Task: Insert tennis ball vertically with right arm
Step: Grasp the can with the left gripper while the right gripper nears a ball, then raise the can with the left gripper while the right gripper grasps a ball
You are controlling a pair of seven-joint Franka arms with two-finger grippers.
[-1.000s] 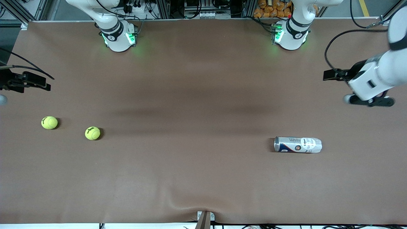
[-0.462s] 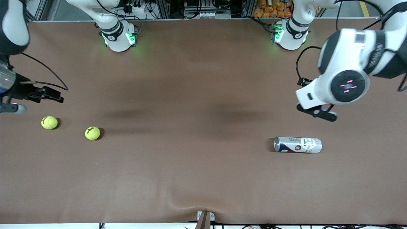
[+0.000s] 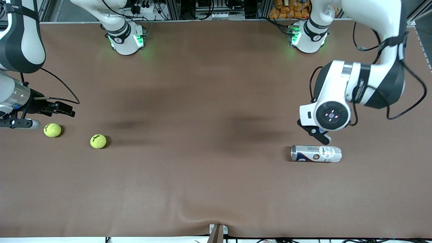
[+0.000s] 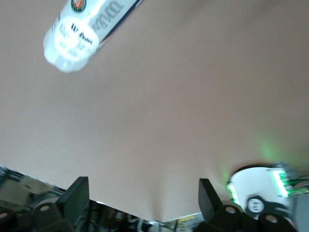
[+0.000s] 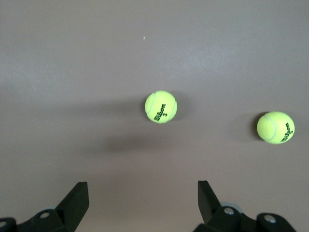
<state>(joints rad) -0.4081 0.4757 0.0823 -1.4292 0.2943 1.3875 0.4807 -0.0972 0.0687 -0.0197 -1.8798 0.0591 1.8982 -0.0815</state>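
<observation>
At the right arm's end of the bench (image 3: 202, 189) I have the right end effector (image 5: 140, 205) hanging over the brown mat with its fingers spread wide and nothing between them. The nearest tennis ball (image 3: 52, 130) lies just beside it on the mat, untouched; the second tennis ball (image 3: 98, 141) sits a little nearer the front camera, well apart from the first. The left end effector (image 4: 140, 203) is likewise spread and empty, over the mat just beside the ball can (image 3: 316, 153). The can lies on its side toward the left arm's end; I cannot tell what is in it. Open mat stretches between balls and can.
</observation>
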